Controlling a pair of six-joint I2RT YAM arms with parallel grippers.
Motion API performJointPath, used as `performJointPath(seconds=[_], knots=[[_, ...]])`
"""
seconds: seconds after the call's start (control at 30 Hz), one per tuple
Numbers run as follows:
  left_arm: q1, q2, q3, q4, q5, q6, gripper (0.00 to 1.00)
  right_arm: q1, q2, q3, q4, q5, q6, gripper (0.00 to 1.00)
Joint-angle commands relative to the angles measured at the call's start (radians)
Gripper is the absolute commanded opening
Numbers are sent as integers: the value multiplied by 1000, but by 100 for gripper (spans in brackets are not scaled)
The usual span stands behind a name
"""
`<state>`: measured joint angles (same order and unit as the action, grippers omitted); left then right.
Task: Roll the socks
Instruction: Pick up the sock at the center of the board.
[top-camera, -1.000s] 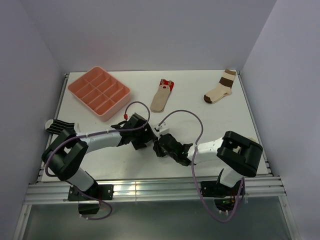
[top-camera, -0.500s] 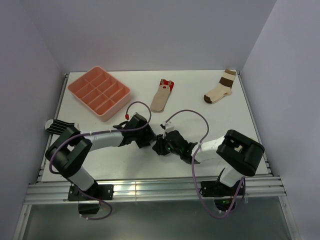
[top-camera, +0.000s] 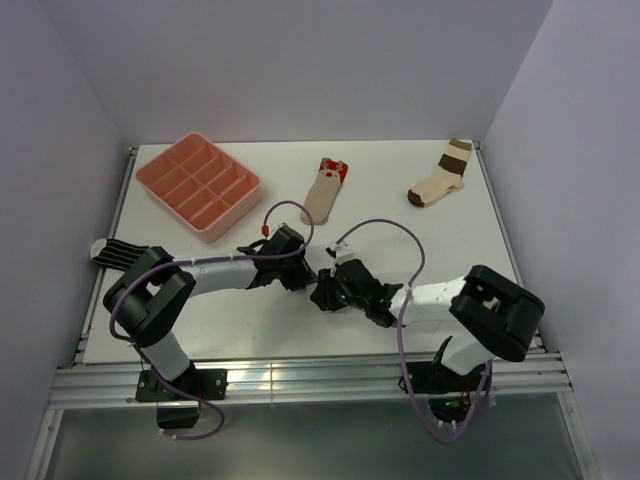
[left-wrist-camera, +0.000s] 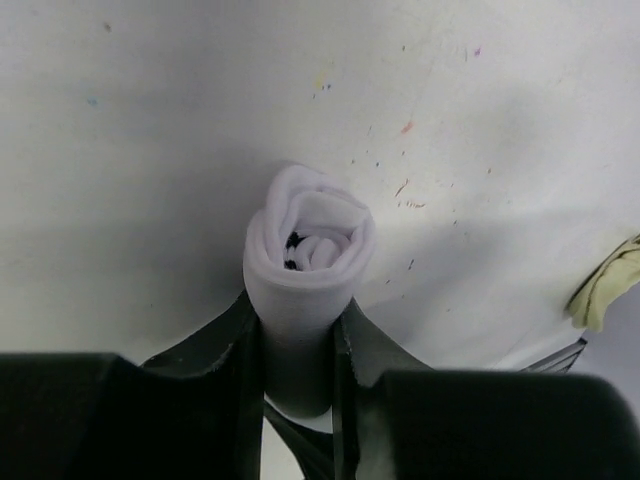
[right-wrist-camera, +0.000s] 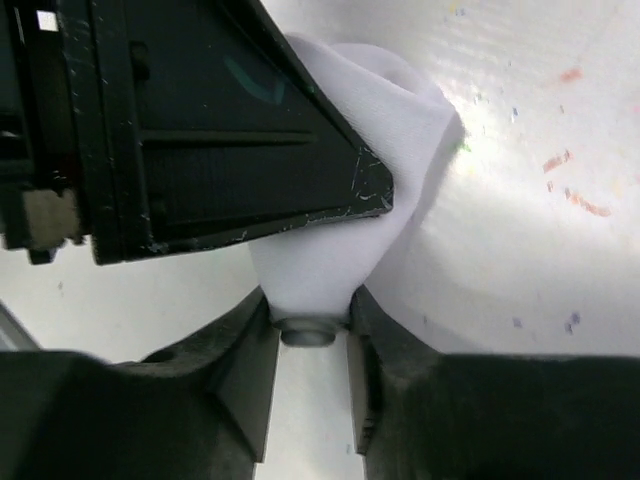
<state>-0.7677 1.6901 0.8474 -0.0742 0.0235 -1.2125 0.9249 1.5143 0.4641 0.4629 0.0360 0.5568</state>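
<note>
- My L gripper (left-wrist-camera: 298, 308): jaws pressed in on both sides of the white sock (left-wrist-camera: 308, 235). It's wound into a tight roll w/ the spiral end facing the L wrist cam. Only tiny dark specks show in the core, prob. the black cuff bands.
- My R gripper (right-wrist-camera: 312, 300): jaws pinching a fold of the same sock's fabric from the opposite side. The L gripper's body sits right against it in the R wrist view.
- Top view: both grippers meet mid-table (top-camera: 400, 220), nearer the front edge. The sock is mostly hidden under them there.
- Progress, my read: the white sock is nearly done. The roll is formed, but both grippers are on it, so it's not set down or let go yet. Can't tell if the loose end is tucked or would spring open on release.
- Left to do: tan sock (top-camera: 325, 190) w/ red end lies flat and unrolled at far centre, well apart from me.
- Also left: striped sock (top-camera: 115, 250) at the L edge, just beside my L arm and partly hidden. It looks unrolled.
- Also left to roll: cream sock (top-camera: 440, 178) w/ brown bands, far R.
- Pink tray (top-camera: 197, 185) is far L, apart from both grippers.
- Yellowish lump (left-wrist-camera: 610, 290) at the R edge of the L wrist view, well away from the roll. Can't tell what it is.
</note>
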Motion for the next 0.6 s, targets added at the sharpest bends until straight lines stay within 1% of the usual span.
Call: performJointPath(seconds=[0.0, 0.07, 0.1, 0.17, 0.3, 0.33, 0.37, 0.4, 0.43, 0.5, 0.53, 0.57], knots=[[-1, 7, 4, -231, -175, 99, 0, 3, -126, 4, -133, -2, -8, 40], [2, -26, 59, -268, -215, 136, 0, 0, -213, 31, -197, 1, -21, 48], [2, -35, 80, -286, -255, 151, 0, -6, -270, 59, -270, -1, -26, 51], [7, -61, 154, -341, -293, 205, 0, -17, -327, 91, -351, -5, -53, 57], [33, -84, 272, -384, -359, 332, 0, -57, -443, 174, -535, -25, -107, 64], [42, -87, 319, -391, -369, 397, 0, -76, -483, 207, -599, -31, -119, 65], [51, -87, 344, -406, -373, 424, 0, -84, -500, 226, -633, -31, -145, 67], [76, -89, 366, -410, -375, 456, 0, -93, -517, 247, -667, -31, -156, 68], [91, -92, 407, -412, -369, 519, 0, -109, -552, 281, -725, -31, -178, 71], [142, -104, 444, -415, -355, 568, 0, -124, -607, 316, -779, -31, -195, 75], [162, -121, 478, -417, -350, 615, 0, -133, -626, 326, -790, -31, -204, 82], [179, -130, 492, -415, -378, 634, 0, -150, -644, 334, -799, -62, -213, 85]])
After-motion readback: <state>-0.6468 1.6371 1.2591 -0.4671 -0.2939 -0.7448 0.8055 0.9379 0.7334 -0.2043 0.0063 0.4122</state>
